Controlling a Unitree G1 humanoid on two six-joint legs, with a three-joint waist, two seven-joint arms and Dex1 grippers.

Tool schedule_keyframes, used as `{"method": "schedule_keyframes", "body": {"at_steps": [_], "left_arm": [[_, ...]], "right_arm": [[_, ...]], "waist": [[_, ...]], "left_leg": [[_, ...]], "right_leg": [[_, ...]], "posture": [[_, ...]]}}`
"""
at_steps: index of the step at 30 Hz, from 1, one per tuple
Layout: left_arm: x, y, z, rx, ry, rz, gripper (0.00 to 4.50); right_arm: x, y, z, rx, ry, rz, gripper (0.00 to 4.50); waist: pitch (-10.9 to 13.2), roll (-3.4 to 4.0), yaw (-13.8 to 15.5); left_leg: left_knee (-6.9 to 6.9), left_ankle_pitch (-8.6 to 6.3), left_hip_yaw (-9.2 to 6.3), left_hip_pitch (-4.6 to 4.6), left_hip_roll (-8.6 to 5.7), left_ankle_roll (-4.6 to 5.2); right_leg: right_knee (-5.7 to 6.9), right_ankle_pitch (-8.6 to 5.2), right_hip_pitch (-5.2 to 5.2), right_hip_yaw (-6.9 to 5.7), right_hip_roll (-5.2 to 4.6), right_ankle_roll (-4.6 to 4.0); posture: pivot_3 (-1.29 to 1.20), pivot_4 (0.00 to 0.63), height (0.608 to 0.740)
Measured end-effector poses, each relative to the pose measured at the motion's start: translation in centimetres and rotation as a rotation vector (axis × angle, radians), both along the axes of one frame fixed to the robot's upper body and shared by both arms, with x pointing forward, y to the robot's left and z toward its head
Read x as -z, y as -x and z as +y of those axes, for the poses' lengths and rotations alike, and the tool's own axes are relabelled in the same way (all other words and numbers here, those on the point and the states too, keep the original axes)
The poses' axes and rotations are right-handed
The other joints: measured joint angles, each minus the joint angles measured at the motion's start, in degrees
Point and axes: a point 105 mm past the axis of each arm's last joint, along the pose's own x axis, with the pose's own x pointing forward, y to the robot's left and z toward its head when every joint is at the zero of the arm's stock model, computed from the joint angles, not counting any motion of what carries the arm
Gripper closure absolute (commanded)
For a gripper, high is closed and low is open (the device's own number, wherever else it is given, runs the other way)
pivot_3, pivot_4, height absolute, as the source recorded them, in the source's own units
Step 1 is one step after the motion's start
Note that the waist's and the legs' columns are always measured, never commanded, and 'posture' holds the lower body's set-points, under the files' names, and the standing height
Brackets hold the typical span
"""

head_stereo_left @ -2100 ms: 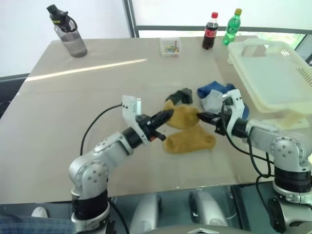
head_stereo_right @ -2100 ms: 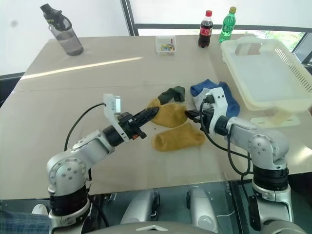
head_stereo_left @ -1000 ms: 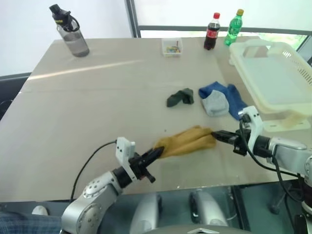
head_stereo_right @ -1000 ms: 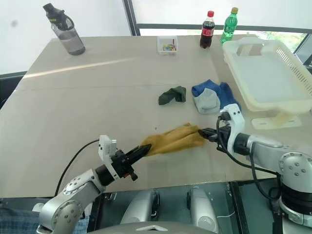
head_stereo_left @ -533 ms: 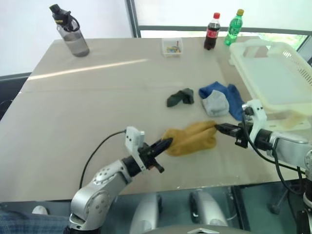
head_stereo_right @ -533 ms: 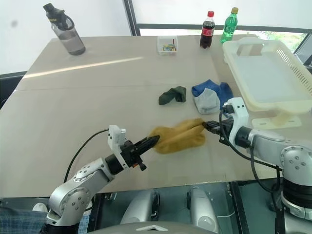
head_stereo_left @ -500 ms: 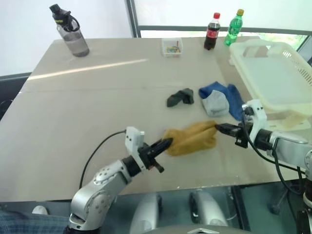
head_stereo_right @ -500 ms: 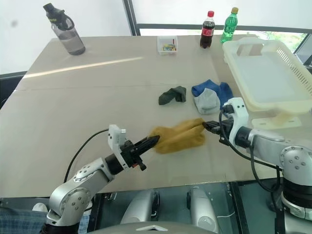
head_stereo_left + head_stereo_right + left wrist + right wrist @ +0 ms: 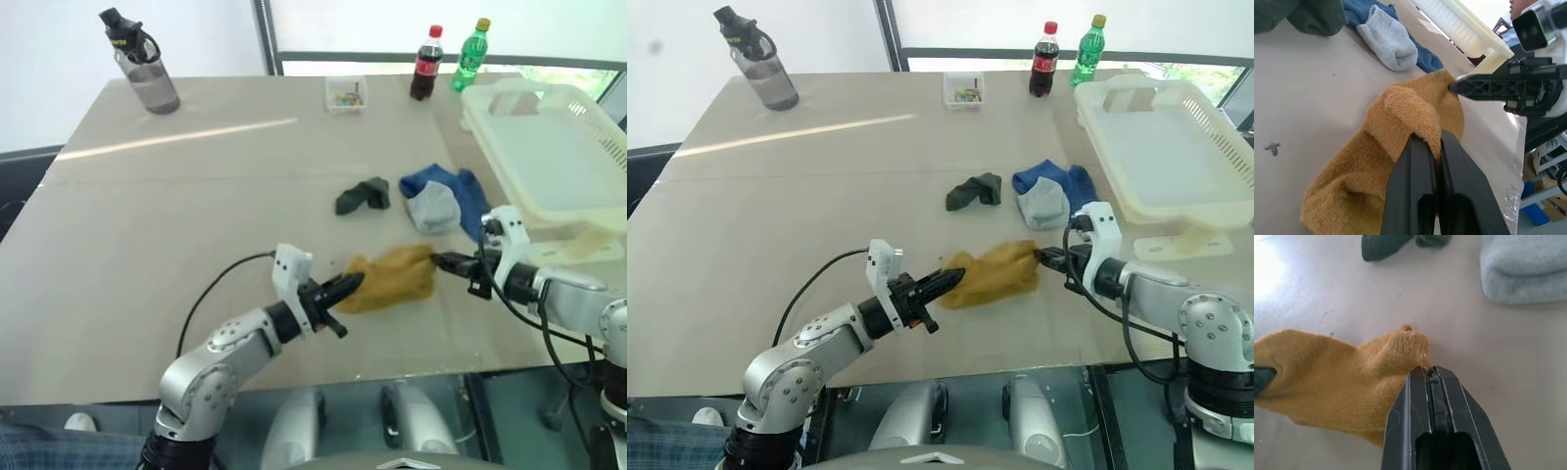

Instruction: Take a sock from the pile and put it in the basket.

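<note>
While head views blur it, left claw (image 9: 1432,147) pinches sock (image 9: 1396,161) (folded edge).

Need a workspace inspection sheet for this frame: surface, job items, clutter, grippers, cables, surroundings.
Surface: beige table, a streak of glare at the far left.
Job's things: mustard-yellow sock stretched between both grippers near the front edge; blue sock, grey sock and dark green sock lie behind it; cream basket at the right with nothing inside.
Clutter: grey water bottle, small clear box, cola bottle, green bottle along the far edge.
Grippers: left gripper shut on the sock's near end; right gripper shut on its other end.
Cables: black cable looping over the left arm; black cable on the right arm.
Surroundings: window frame behind the table.
</note>
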Motion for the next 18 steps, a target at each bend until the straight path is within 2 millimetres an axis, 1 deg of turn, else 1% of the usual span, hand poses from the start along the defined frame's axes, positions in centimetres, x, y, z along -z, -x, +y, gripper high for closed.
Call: {"method": "schedule_keyframes", "body": {"at_steps": [12, 15, 16, 17, 18], "left_arm": [[-1.5, -0.1, -0.5, 0.013, 0.006, 0.013, 4.42], [-1.8, -0.3, -0.7, 0.014, 0.004, 0.013, 4.42], [-1.9, -0.3, -0.7, 0.017, 0.005, 0.014, 4.50], [-2.0, -0.3, -0.8, 0.019, 0.007, 0.014, 4.50], [-2.0, -0.3, -0.8, 0.018, 0.007, 0.017, 4.50]], "right_arm": [[2.1, 1.5, 0.0, -0.011, 0.034, 0.128, 4.50], [2.3, 1.4, -0.3, 0.005, 0.042, 0.140, 4.50], [2.3, 1.4, -0.4, 0.010, 0.046, 0.140, 3.94], [2.3, 1.4, -0.4, 0.013, 0.048, 0.141, 3.67], [2.4, 1.4, -0.4, 0.015, 0.049, 0.141, 3.22]], "waist": [[0.00, 0.00, 0.00], [0.00, 0.00, 0.00], [0.00, 0.00, 0.00], [0.00, 0.00, -0.01], [0.00, 0.00, 0.00]], "left_leg": [[0.00, 0.00, -0.02, 0.00, -0.01, 0.00], [0.00, 0.00, -0.01, 0.01, -0.01, 0.00], [0.00, 0.00, -0.01, 0.01, -0.01, 0.00], [0.00, 0.00, -0.01, 0.01, -0.01, 0.00], [0.00, 0.00, -0.01, 0.01, -0.01, 0.00]], "right_leg": [[0.01, 0.00, 0.00, 0.00, 0.00, 0.00], [0.01, 0.00, 0.00, 0.00, 0.00, 0.00], [0.02, 0.00, 0.00, 0.00, 0.00, 0.00], [0.01, 0.00, 0.00, 0.00, 0.00, 0.00], [0.01, 0.00, 0.00, 0.00, 0.01, 0.00]], "posture": [[0.00, 0.150, 0.740], [0.00, 0.150, 0.740], [0.00, 0.150, 0.740], [0.00, 0.150, 0.740], [0.00, 0.150, 0.740]]}}
